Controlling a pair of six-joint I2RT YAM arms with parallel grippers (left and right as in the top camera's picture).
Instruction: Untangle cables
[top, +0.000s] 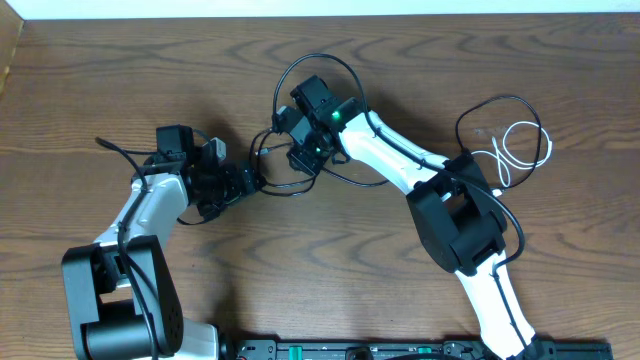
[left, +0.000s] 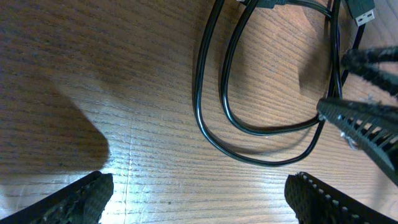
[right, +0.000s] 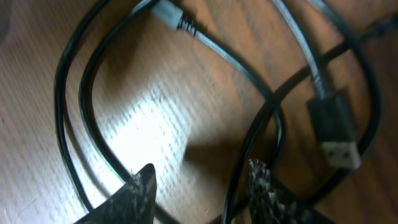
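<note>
Wood-grain table (top: 100, 60) fills every view, so nothing fancy for a backdrop. The right gripper (right: 202, 183) has its jaws partway apart. One strand of the black cable (left: 198, 93) runs up through the gap between its fingertips (right: 142, 186), and from the wrist view it doesn't look pinched, just passing through. The fingers are down on the tabletop or very close to it. I can't tell which.

Just past those tips, the cable's USB plug (right: 336, 130) lies flat on the wood with its metal end pointing toward the camera. A smaller plug (right: 168, 12) sits near the top edge of that view, a bit blurry. Around them the black cord doubles back on itself in a couple of loops that cross each other.

The left gripper (left: 199, 196) is spread wide with nothing between its fingers, only bare wood. It sits just beside the tangle, facing the right gripper from the other side. From its camera you get two nested U-shaped bends of the black cable lying flat, with the right gripper's fingers poking in from the right edge at the ends of those bends.

From overhead, the right arm's own camera lead arcs over the right gripper's head near the middle of the table. The white cable (top: 548, 148) is well apart from all that, coiled loosely off to the right past the right arm (top: 400, 160), with neither gripper near it.
</note>
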